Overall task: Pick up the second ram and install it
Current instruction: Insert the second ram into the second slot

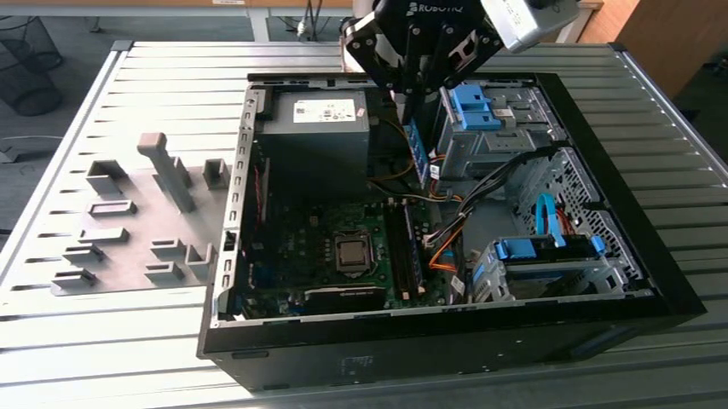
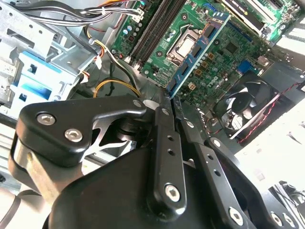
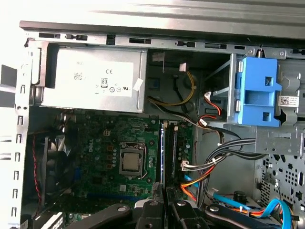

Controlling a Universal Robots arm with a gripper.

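Nearest, in the second wrist view: black hand (image 2: 167, 102) with its fingers (image 2: 162, 143) pressed together on the second ram (image 2: 198, 50), clamped edge-on by one end. From the fingertips, the blue-green stick with its row of black chips reaches out over the motherboard (image 2: 224, 62), passing just beside the CPU socket (image 2: 183, 47) and the long black memory slots (image 2: 152, 28). Beyond, a black fan (image 2: 243, 105) at the board's edge.

In the exterior view: hand (image 1: 415, 98) held above the open PC case (image 1: 649, 281), ram (image 1: 418, 153) hanging on edge below it, clear of the board, between the power supply (image 1: 313, 136) and the blue drive bay (image 1: 472, 111). Farther off, toward the exterior view's left, grey fixture blocks (image 1: 136, 213) on the slatted tabletop (image 1: 68, 332).
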